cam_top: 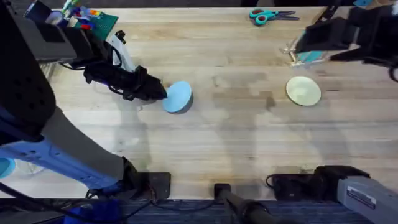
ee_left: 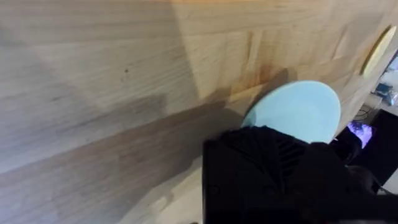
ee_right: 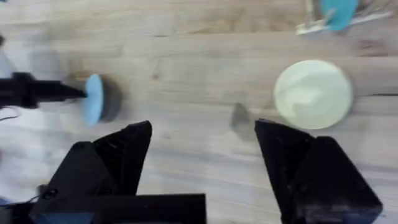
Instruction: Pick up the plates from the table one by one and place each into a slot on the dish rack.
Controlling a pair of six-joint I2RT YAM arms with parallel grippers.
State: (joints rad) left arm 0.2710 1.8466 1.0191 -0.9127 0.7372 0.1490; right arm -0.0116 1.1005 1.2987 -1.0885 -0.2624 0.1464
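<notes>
Overhead view records two small plates on the table [cam_top: 236, 143]: one light blue plate [cam_top: 178, 96] left of centre, tilted off the wood, and one cream plate [cam_top: 303, 91] lying flat to the right. Left gripper [cam_top: 160, 93] is clamped on the blue plate's edge. Right gripper [ee_right: 202, 146] hangs wide apart, holding nothing. Dish rack [cam_top: 308, 55] at far right is largely hidden behind the right arm.
</notes>
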